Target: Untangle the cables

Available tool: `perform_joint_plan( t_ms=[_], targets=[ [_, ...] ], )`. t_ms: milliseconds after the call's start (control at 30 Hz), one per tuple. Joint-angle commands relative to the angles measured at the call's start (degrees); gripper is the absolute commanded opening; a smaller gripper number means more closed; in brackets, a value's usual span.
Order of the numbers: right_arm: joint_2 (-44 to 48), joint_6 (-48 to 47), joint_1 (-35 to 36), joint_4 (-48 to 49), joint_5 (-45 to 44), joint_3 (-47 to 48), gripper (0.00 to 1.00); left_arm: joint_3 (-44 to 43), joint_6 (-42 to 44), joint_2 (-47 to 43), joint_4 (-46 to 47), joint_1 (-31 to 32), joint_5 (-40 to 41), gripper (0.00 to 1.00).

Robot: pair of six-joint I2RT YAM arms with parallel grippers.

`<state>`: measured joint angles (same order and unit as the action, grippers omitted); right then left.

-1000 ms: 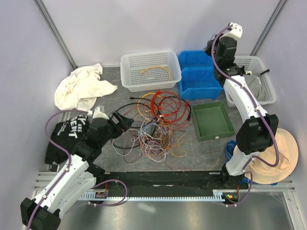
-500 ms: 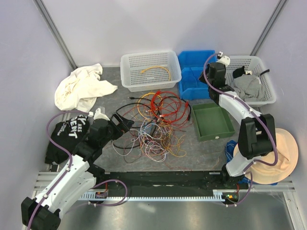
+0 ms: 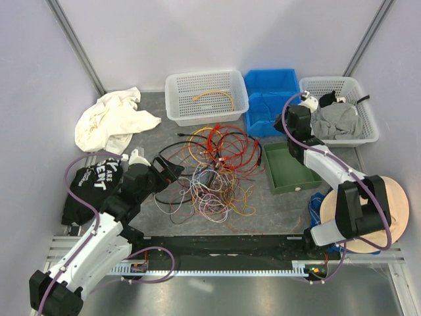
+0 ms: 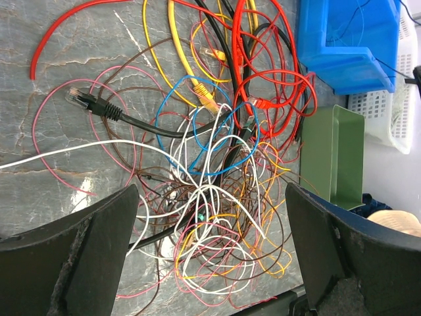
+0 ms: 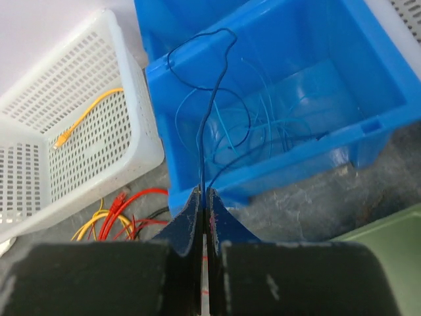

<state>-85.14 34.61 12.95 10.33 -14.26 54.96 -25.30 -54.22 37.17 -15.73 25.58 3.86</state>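
Top external view: the cables (image 3: 214, 172) lie in one loose heap on the tabletop (image 3: 276, 210) just left of the green tray (image 3: 286, 172); they look light, limp and springy, so I judge a pull on one loop would drag its neighbours; the moulded plugs and free ends, such as the black plug (image 4: 89, 102) on the heap's side away from the tray, seem the firmest places to take hold; the left gripper (image 4: 210, 189) hangs over the heap's edge farthest from the tray, jaws spread wide, holding nothing; the right gripper (image 5: 204, 197), behind the tray and facing the blue bin (image 5: 276, 99), has its jaws pinched on a thin dark wire (image 5: 209, 99); where that wire ends is hard to tell; crossings in the heap's core are hidden.
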Motion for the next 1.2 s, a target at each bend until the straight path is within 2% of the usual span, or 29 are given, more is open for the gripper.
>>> perform_joint_plan(
  t_ms=[0,167,300,567,767,800,833,933,1033,1167],
  targets=[
    [6.7,1.6,1.2,3.7,-1.7,-2.0,0.0,-0.3,-1.2,0.9,2.0,0.1,-0.7,1.0],
    [12.1,1.1,1.6,2.6,-2.2,-3.2,0.0,-0.3,-1.4,1.1,2.4,0.1,-1.0,1.0],
    [11.2,0.2,1.5,2.0,-3.0,-2.2,0.0,-0.2,-1.7,1.5,2.9,0.1,-1.4,1.0],
    [-2.9,-1.7,0.3,1.6,-3.8,8.3,0.0,0.1,-1.9,0.8,2.9,0.1,-1.9,1.0],
    [-8.5,-2.6,0.3,-1.0,-3.9,14.6,0.01,0.4,-1.8,0.6,2.9,0.1,-1.4,1.0],
    [-8.6,-2.6,0.4,-1.7,-3.8,15.6,0.14,0.4,-1.7,1.1,2.9,0.1,-1.3,1.0],
    [-8.4,-3.2,0.3,-1.9,-3.6,15.6,0.43,0.3,-1.6,1.2,3.1,0.1,-1.2,1.0],
    [-5.4,-3.4,1.2,-2.0,-4.4,14.8,0.74,-0.3,-0.9,2.0,3.4,0.1,-0.7,1.0],
    [0.5,-3.8,3.4,-3.6,-5.2,14.0,0.86,-1.5,0.0,3.1,3.7,0.1,-0.2,1.0],
    [7.0,-3.6,9.2,-3.4,-4.7,9.1,0.91,-3.0,0.3,4.1,4.1,0.2,-0.3,1.0]
  ],
)
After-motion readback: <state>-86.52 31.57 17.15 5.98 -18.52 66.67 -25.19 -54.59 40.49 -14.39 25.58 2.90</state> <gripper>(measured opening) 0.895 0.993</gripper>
